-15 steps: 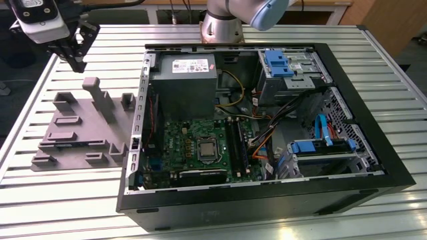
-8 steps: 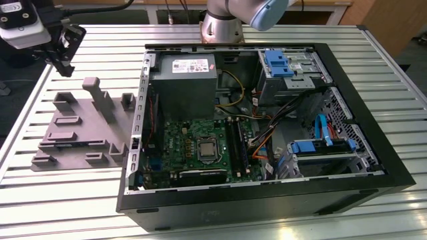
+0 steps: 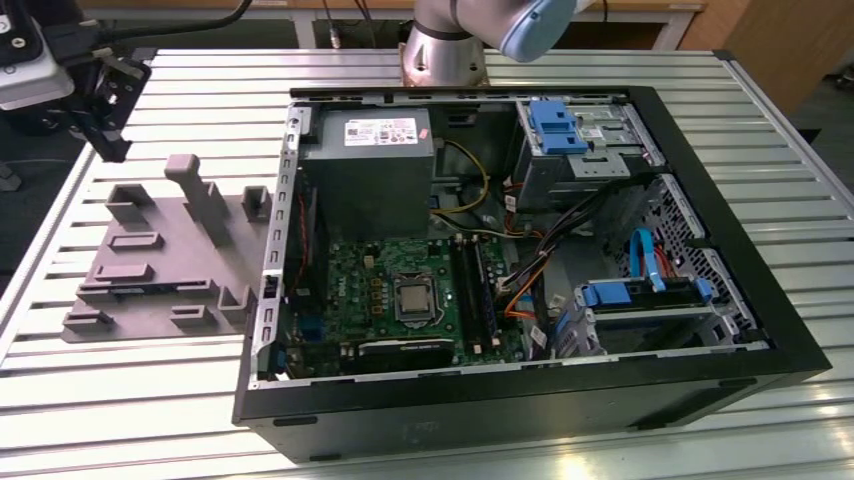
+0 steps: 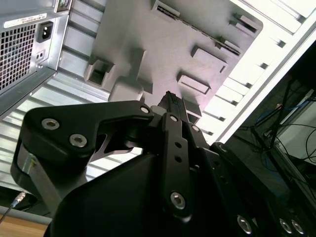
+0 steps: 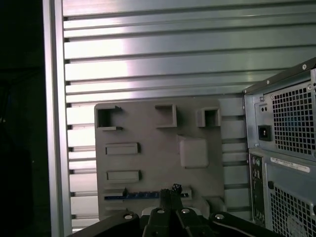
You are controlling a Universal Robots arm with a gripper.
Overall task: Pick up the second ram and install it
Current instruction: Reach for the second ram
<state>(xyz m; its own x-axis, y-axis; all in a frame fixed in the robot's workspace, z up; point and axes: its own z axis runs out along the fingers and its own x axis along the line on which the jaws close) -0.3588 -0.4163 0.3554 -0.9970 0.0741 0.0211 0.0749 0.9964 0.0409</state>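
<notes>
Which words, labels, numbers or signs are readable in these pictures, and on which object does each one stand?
No text is readable.
Power supply label, exterior view: printed lines, too small to read.
White sticker on the rear of the computer case, second wrist view: blurred, unreadable.
White strip label on the case rear, first wrist view: too small to read.

A robotics lab: open computer case (image 3: 534, 410) on slotted aluminium table (image 3: 120, 395).
</notes>
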